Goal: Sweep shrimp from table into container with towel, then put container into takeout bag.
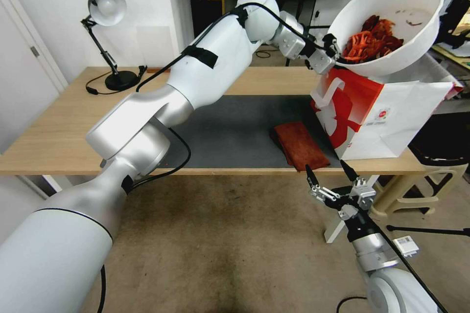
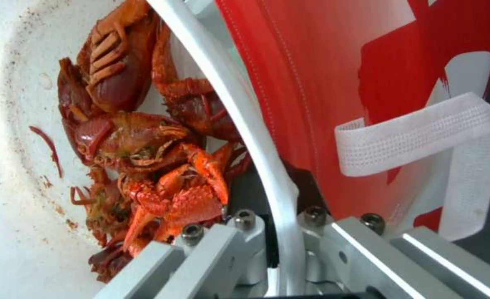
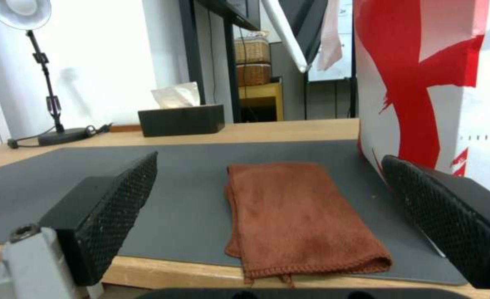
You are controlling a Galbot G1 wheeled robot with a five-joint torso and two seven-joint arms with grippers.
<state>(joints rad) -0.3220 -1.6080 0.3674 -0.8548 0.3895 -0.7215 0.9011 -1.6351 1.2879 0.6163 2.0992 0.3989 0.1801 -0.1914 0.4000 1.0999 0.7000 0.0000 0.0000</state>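
My left gripper is shut on the rim of the white container, holding it tilted in the air just above the open top of the red and white takeout bag. The crayfish lie heaped inside it. In the left wrist view the fingers clamp the container's rim, with the crayfish on one side and the takeout bag on the other. The rust-brown towel lies folded on the dark mat. My right gripper hangs open just off the table's front edge, facing the towel.
A dark grey mat covers the table's middle. A desk lamp stands at the back left, and a black tissue box sits at the back. A beige stool stands beside the table's right end.
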